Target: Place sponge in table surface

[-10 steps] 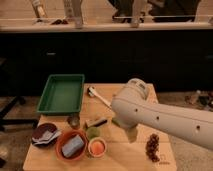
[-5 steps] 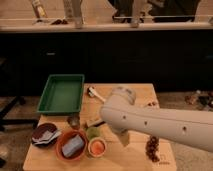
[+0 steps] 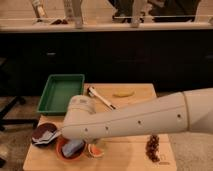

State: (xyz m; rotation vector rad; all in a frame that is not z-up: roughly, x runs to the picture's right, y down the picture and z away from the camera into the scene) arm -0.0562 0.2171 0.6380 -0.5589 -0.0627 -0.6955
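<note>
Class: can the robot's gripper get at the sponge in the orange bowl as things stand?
Probably yes: the arm ends right over the orange bowl, gripper hidden behind it, and the sponge lies uncovered inside.

Single raised camera faces down on table surface [image 3: 125,156], arm [image 3: 150,117] hiding the pincer

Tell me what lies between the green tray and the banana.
A long-handled brush lies between tray and banana, in the camera view. The pincer is hidden behind the arm, near the orange bowl.

One sponge [image 3: 74,146], one orange bowl [image 3: 60,149], one green tray [image 3: 60,95], one table surface [image 3: 127,156].
</note>
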